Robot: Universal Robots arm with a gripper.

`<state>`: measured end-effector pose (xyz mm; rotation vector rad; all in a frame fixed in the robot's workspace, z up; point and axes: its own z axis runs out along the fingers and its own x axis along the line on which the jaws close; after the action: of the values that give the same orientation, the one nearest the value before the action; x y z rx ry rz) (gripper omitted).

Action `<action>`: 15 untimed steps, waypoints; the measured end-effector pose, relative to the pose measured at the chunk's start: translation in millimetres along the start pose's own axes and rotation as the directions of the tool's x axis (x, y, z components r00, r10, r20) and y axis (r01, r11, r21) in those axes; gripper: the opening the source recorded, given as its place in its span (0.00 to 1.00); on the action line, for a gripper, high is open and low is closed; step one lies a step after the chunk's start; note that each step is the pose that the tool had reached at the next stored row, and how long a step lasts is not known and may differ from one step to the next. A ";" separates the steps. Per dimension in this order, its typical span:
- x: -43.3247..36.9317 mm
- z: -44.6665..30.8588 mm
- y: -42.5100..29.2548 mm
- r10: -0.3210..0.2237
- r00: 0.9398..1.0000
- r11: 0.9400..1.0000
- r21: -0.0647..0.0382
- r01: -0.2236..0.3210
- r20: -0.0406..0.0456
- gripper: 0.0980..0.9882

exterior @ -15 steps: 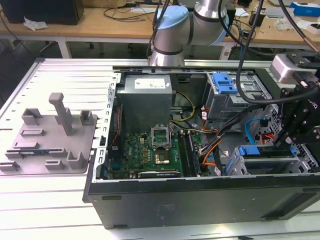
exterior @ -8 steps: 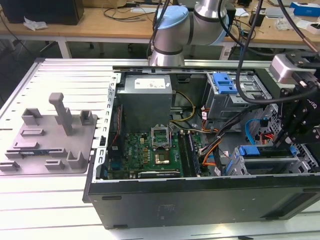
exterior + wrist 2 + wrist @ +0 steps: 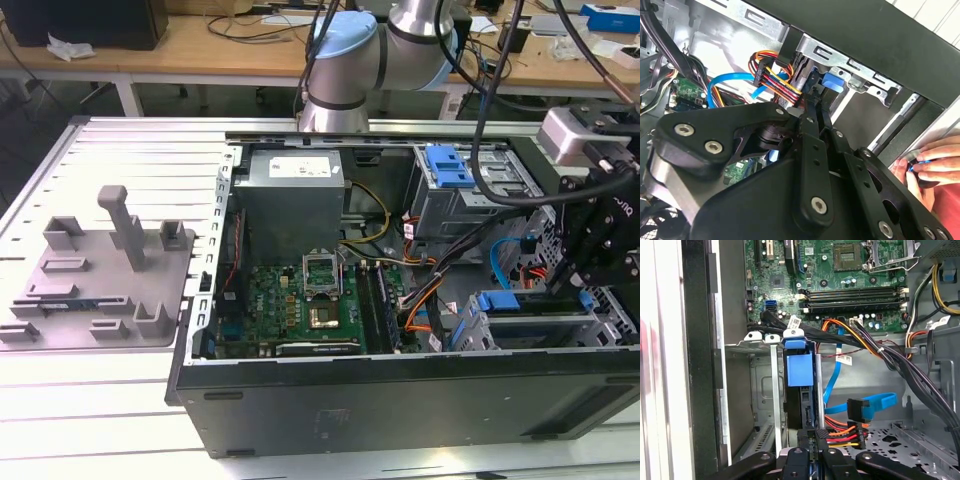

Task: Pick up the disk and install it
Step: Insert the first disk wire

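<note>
Disk (image 3: 799,371) stands on edge in the metal bay (image 3: 756,342) at the case's (image 3: 400,395) corner, on the exterior view's right. Its blue rail tab points toward the motherboard (image 3: 840,275). It looks mostly seated in the slot, the dark body running down toward the pincer (image 3: 812,436). The pincer fingers (image 3: 807,125) are drawn close together at the disk's near end and, as far as we can tell, clamped on that end, though the contact itself is hidden behind the pincer body. The orange-red power cable (image 3: 842,435) and the blue data cable (image 3: 872,405) lie just beside the grip point, so there is little room there. We judge the disk stiff, dense for its size and smooth on the metal sides, so likely to slip under a light squeeze. It is also shock-sensitive, so no knocks against the bay walls. The blue plastic rail probably flexes, which makes it a poor place to squeeze. We judge the best hold is across the two flat metal faces near the end, clear of the tab and the connectors. A person's hand (image 3: 930,162) rests at the outer wall of the case in the second wrist view. The case sits on the slatted desk (image 3: 100,420), with a grey fixture plate (image 3: 100,290) well apart on the exterior view's left.
</note>
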<state>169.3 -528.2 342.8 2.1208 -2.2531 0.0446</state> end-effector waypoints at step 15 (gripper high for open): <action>-4.5 -8.0 0.8 -0.008 1.000 1.000 0.002 0.008 -0.020 0.07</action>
<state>169.0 -523.3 350.6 2.1202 -2.2346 0.0671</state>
